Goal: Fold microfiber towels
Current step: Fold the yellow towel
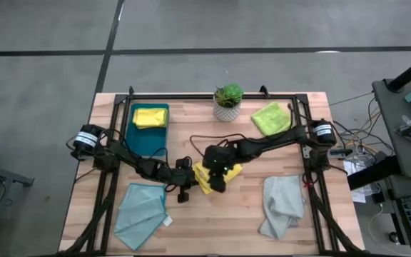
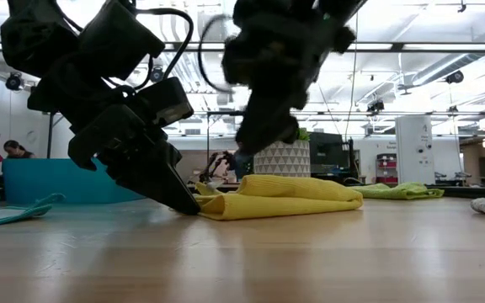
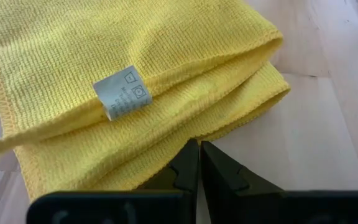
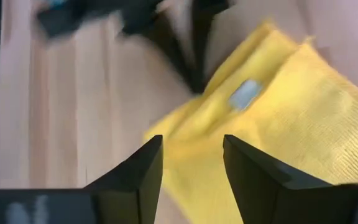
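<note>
Two robot arms meet over a folded yellow towel at the middle of a wooden table

From above, the folded yellow towel [image 1: 207, 178] lies mid-table between left gripper [image 1: 185, 187] and right gripper [image 1: 218, 180]; a second yellow towel [image 1: 149, 116] sits in the teal tray [image 1: 145, 139]. At table height, the left fingers touch the towel's edge. Left wrist view: jaws pressed together, gripping nothing, beside the white tag [image 3: 122, 91]. Right wrist view: jaws apart above the towel, holding nothing

Left end effector [image 2: 183, 202] seemingly touches folded yellow towel [image 2: 285, 195].
</note>
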